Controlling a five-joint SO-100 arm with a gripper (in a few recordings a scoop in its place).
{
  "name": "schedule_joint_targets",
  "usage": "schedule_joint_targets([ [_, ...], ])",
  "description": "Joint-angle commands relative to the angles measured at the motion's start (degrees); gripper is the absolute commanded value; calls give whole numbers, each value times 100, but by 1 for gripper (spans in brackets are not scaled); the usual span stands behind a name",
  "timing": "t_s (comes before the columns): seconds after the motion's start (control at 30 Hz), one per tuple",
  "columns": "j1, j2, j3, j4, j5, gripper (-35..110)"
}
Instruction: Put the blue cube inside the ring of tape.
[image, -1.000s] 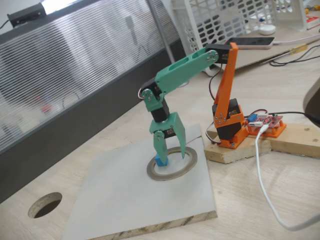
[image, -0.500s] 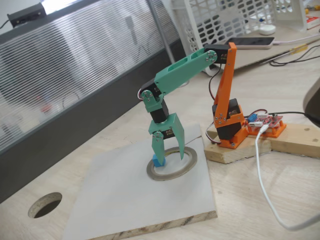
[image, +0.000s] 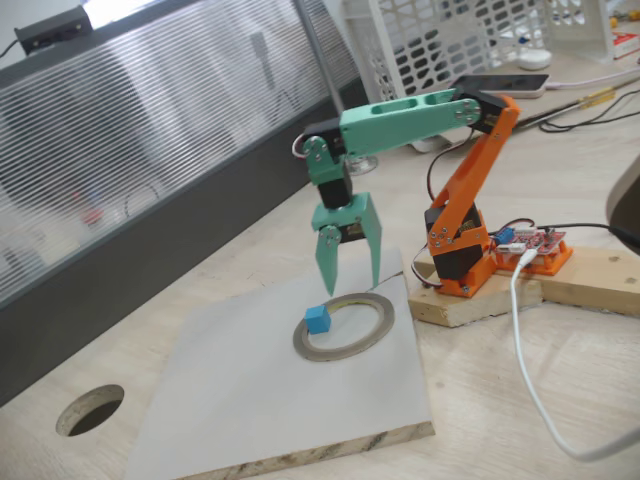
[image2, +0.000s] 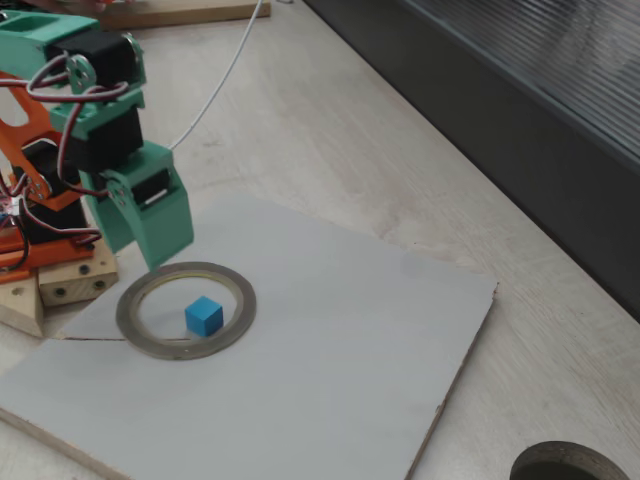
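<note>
Your green fingers (image: 327, 262) spread apart and holding nothing, your gripper (image: 350, 285) (image2: 150, 262) up in the air above the flat grey-olive ring of tape (image: 378, 325) (image2: 132, 322), the tiny sky-blue cube (image: 318, 319) (image2: 203, 316) sitting inside that ring on the pale grey board (image: 250, 400) (image2: 340, 350).

I see a grey board (image: 270, 400) lying flat on the wooden table (image: 520, 420), with a round hole (image: 90, 409) in the table near its corner. A white cable (image: 525, 350) runs past a red circuit board (image: 535, 245) on a wood block (image: 590, 280). Behind, a white basket (image: 450, 35) and a phone (image: 500, 84).
</note>
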Motion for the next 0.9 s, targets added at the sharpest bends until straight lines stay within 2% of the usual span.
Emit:
schedule_joint_targets([
  [0.0, -88, 343, -18, 360, 35, 37],
  [0.4, -79, 352, -26, 316, 26, 1],
  [0.87, -70, 352, -18, 369, 26, 0],
])
